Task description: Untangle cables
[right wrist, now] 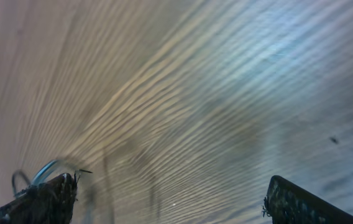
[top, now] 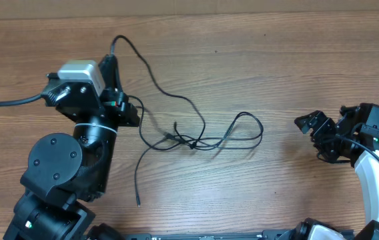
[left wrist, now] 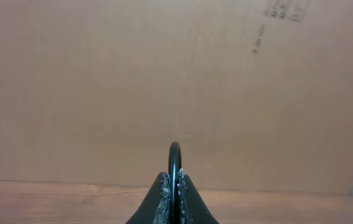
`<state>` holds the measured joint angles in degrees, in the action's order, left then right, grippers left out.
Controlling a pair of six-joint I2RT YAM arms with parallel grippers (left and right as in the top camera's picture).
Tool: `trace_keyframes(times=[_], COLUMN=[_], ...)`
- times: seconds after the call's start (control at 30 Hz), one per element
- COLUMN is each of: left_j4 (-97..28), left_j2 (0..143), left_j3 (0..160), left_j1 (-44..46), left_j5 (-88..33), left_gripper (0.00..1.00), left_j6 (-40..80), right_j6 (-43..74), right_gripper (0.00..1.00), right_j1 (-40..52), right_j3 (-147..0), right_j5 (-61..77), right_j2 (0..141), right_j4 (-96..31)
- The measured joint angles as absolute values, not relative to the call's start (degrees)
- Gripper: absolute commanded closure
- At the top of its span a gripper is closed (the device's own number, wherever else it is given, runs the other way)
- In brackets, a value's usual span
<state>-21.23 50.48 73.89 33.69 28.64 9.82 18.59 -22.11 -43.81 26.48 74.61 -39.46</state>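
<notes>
Thin black cables [top: 193,141] lie loosely on the wooden table, crossing in a knot near the middle. One strand runs up and left to my left gripper [top: 111,61], and one free plug end [top: 138,202] lies toward the front. In the left wrist view my left gripper [left wrist: 174,182] is shut on a black cable [left wrist: 174,154] that arches up out of the jaws. My right gripper [top: 313,137] stands open at the right, well clear of the cables. Only bare wood shows between its fingers [right wrist: 49,196] in the right wrist view.
The left arm's base and body [top: 59,167] fill the front left corner. A thick black wire [top: 9,102] leads off the left edge. A brown cardboard wall [left wrist: 164,81] rises behind the table in the left wrist view.
</notes>
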Motion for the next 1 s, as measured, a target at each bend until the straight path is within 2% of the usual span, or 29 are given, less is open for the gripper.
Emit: trace_keyframes(times=[0.2, 0.33, 0.37, 0.5, 0.63, 1.0], left_j4=[-21.26, -24.27, -25.47, -30.15, -32.82, -36.32], left_j2=[50.46, 50.46, 50.48, 50.48, 50.48, 51.13], left_j3=[73.89, 73.95, 73.93, 73.93, 73.93, 73.95], left_j1=[33.69, 33.63, 33.63, 33.63, 33.63, 33.63], left_j5=[28.25, 22.65, 21.15, 15.18, 9.69, -6.09], left_gripper=[0.96, 0.96, 0.96, 0.96, 0.95, 0.96], left_j6=[6.9, 3.22, 2.52, 0.69, -0.91, -6.7], right_j6=[11.97, 7.38, 6.37, 2.13, -1.32, -4.32], right_gripper=[0.05, 0.17, 0.18, 0.16, 0.1, 0.09], right_j1=[-22.09, -22.09, -22.06, -20.51, -16.25, 2.13], right_j3=[-43.81, -43.81, -43.81, -43.81, -43.81, -43.83], right_j5=[36.8, 46.83, 49.25, 57.19, 61.58, 65.39], right_j2=[74.61, 74.61, 74.61, 74.39, 72.4, 64.88], right_j4=[-36.84, -34.65, -33.95, -31.79, -28.97, -12.91])
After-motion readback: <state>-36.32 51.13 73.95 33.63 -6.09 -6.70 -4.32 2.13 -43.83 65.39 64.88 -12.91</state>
